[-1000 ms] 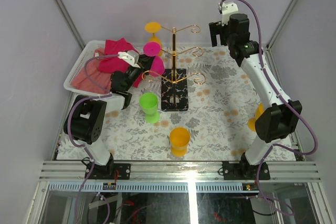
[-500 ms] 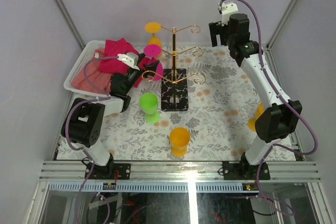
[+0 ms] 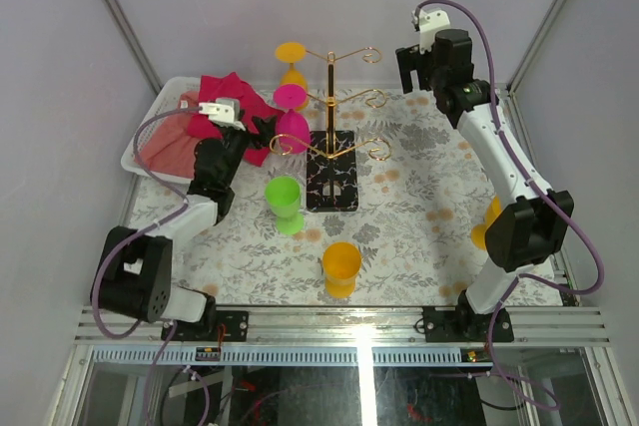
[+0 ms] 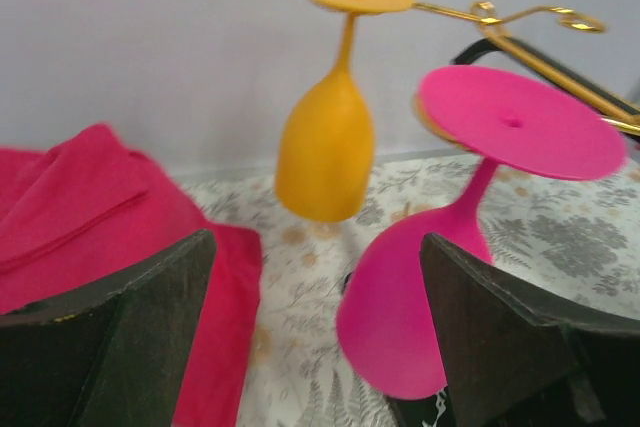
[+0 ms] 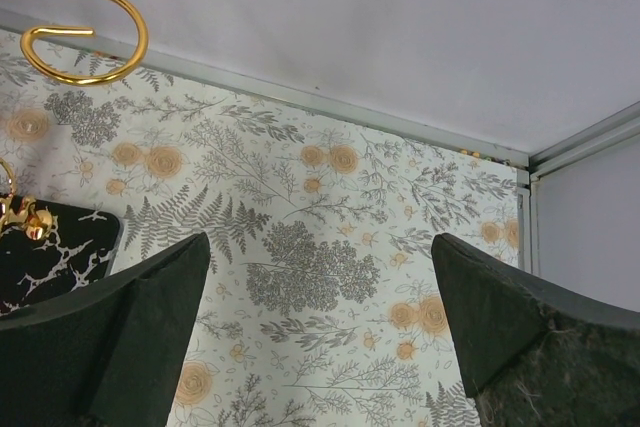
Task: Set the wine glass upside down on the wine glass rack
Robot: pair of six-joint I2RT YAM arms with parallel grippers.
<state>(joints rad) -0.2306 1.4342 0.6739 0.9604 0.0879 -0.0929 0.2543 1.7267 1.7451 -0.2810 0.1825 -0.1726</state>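
Observation:
A pink wine glass [image 3: 291, 117] hangs upside down by its foot [image 4: 520, 122] on a left arm of the gold wine glass rack [image 3: 329, 97]. An orange wine glass [image 3: 292, 59] hangs upside down on the top tier behind it. My left gripper [image 3: 262, 129] is open just left of the pink glass. In the left wrist view the pink bowl [image 4: 420, 292] sits close by the right finger [image 4: 500, 337], and my left gripper [image 4: 315, 337] holds nothing. My right gripper [image 3: 407, 72] is open and empty, high at the back right.
A green glass [image 3: 284, 202] stands left of the rack's black base [image 3: 334, 192]. An orange cup [image 3: 340, 266] stands nearer the front, and another orange item [image 3: 487, 224] shows behind the right arm. A white basket [image 3: 140, 142] of red cloths [image 3: 225, 102] sits at the back left.
My left gripper has opened and let go of the pink wine glass, which now hangs on the rack. The left arm has drawn back to the left. The right arm stayed still.

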